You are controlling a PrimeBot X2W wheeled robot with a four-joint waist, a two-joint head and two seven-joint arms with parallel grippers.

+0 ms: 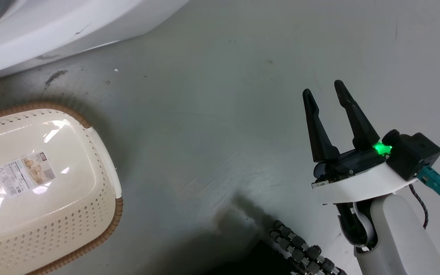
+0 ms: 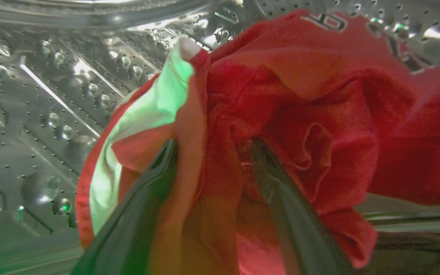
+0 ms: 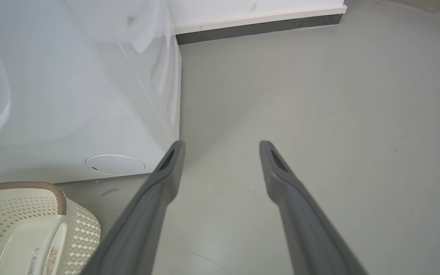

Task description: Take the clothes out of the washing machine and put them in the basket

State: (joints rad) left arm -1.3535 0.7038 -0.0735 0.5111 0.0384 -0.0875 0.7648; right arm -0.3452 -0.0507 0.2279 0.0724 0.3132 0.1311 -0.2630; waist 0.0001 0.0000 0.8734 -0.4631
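Left pincer [image 2: 214, 151] is open around the clothes [image 2: 319, 114] inside the washing machine [image 2: 52, 95]

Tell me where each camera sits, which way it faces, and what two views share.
Head view: on the head, looking down at the grey floor, basket and washing machine; right gripper and pale forearm show.
Left wrist view: on the left wrist, facing into the steel drum; left gripper is open around the red clothes.
Right wrist view: on the right wrist, facing along open fingers over floor toward the machine.
Shared: head and right wrist views both show basket, machine, floor.
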